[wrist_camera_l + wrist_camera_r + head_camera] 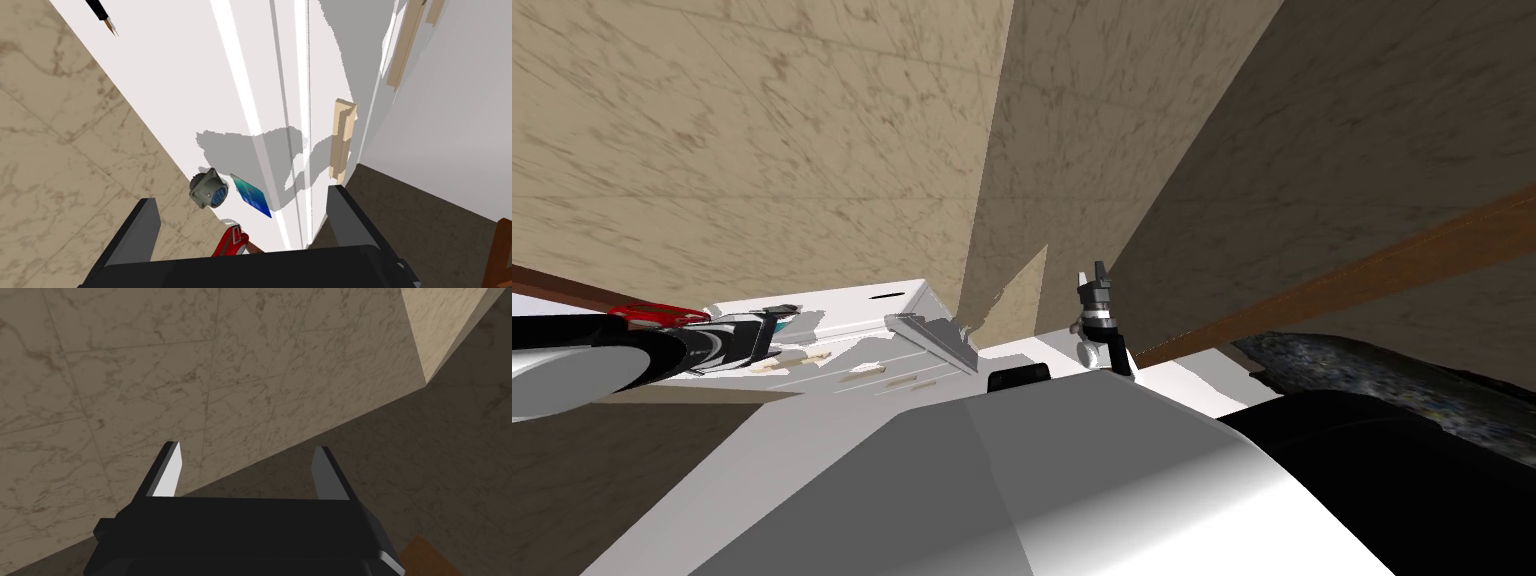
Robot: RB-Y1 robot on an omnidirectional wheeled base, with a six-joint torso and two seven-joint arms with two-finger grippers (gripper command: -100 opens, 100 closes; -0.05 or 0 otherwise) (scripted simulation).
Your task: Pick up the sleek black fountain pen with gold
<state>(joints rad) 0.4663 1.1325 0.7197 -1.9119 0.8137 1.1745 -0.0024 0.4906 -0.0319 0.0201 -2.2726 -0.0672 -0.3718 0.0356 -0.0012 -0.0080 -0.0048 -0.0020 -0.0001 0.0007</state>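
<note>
The black pen [101, 14] with a gold nib lies on the white cabinet top [165, 75], near its edge by the beige tiled wall, well ahead of my left gripper [245, 212]. The head view has the pen [888, 295] as a thin dark line at the far end of the cabinet top [852, 310]. My left gripper [774, 331] hovers open over the near end of that top, nothing between its fingers [144, 222]. Off to the right, my right gripper [1100, 277] is raised and open [245, 470], facing a wall.
Close in front of the left gripper lie a grey round connector [209, 188], a blue card [251, 195] and a red object [231, 241]. The cabinet front carries wooden drawer handles [342, 140]. Beige tiled walls [762, 140] close in behind the cabinet.
</note>
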